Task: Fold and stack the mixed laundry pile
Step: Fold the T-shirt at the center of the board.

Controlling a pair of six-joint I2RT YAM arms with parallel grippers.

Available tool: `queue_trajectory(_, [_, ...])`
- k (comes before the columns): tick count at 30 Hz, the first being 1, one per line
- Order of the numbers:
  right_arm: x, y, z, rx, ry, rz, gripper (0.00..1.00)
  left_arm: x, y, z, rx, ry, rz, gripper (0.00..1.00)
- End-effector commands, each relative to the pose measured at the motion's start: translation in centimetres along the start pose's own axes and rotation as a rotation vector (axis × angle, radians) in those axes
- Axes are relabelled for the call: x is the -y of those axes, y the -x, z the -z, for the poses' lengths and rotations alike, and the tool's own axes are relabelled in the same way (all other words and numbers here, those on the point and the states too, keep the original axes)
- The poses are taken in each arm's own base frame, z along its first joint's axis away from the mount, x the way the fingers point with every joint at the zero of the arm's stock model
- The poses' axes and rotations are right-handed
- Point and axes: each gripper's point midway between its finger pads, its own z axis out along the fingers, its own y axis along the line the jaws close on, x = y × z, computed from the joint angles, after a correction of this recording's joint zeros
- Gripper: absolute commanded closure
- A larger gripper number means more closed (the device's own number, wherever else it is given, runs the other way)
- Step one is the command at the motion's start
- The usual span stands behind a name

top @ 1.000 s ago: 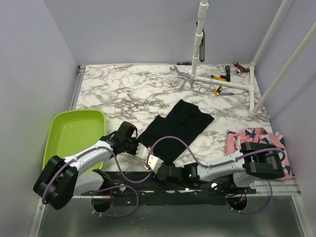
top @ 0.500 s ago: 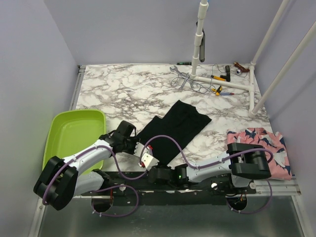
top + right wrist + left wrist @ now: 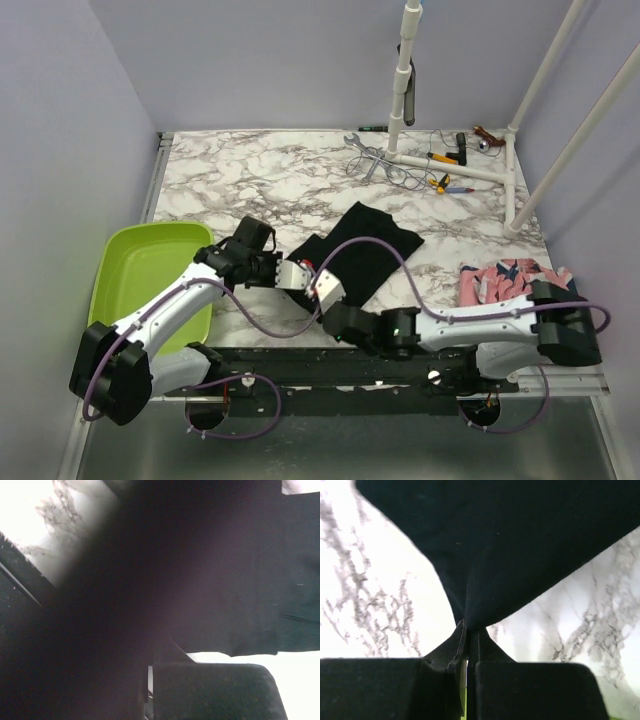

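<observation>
On the marble table (image 3: 230, 180) lay the black cloth (image 3: 378, 243). Our left claw (image 3: 468, 632) was pinched shut on its near edge; our right claw (image 3: 325, 287) was shut just beside, on the cloth too, we thought. It looked soft, light and floppy, so corners were best to hold.

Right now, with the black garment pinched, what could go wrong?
1. The left gripper pinches only a small tip of the black garment; it may slip when lifted.
2. The right arm hangs over the pink garment; a swing could drag it off the table.
</observation>
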Motion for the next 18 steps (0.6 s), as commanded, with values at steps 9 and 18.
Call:
queue_trajectory(9, [16.7, 1.6, 4.5, 0.001, -0.271, -0.418, 0.99, -16.6, 10.1, 3.9, 0.218, 0.339, 0.233, 1.0])
queue_trajectory(18, [27.5, 0.0, 4.9, -0.025, -0.473, -0.565, 0.99, -24.2, 17.0, -0.7, 0.2, 0.299, 0.269, 1.0])
